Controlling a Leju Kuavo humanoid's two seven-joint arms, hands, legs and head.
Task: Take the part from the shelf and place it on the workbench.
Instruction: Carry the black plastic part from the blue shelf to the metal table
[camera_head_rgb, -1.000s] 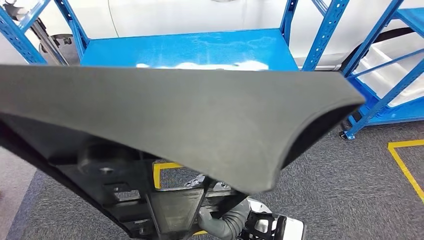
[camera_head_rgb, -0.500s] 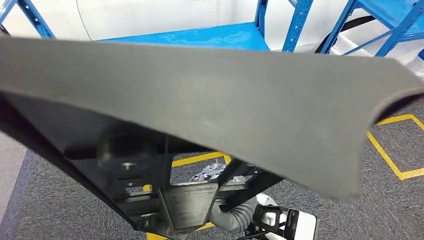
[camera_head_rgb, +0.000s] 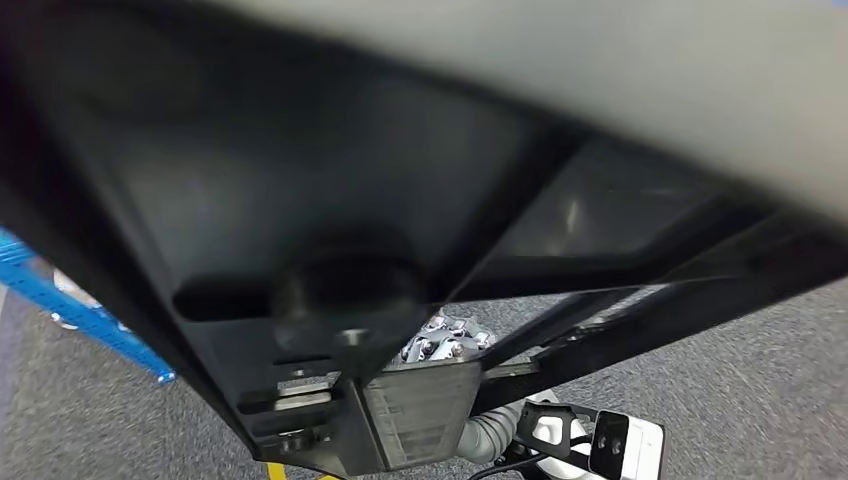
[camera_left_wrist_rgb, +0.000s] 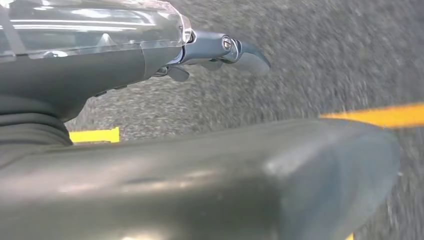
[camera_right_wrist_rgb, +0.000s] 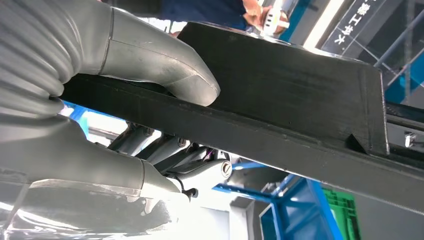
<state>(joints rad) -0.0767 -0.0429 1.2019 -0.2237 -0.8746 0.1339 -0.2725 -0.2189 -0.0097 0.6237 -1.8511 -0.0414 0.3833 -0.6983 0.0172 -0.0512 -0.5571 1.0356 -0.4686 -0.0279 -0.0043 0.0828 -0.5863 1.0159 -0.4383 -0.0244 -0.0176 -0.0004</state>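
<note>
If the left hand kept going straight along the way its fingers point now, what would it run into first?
Probably only the grey carpet. In the left wrist view the left hand has its fingers reaching out over open floor beside its own dark thumb, with nothing between them and the carpet, though depth is hard to judge.

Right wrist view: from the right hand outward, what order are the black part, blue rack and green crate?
1. Black part, gripped by the right hand.
2. Blue rack, beyond the part.
3. Green crate, behind the rack's bar.
</note>
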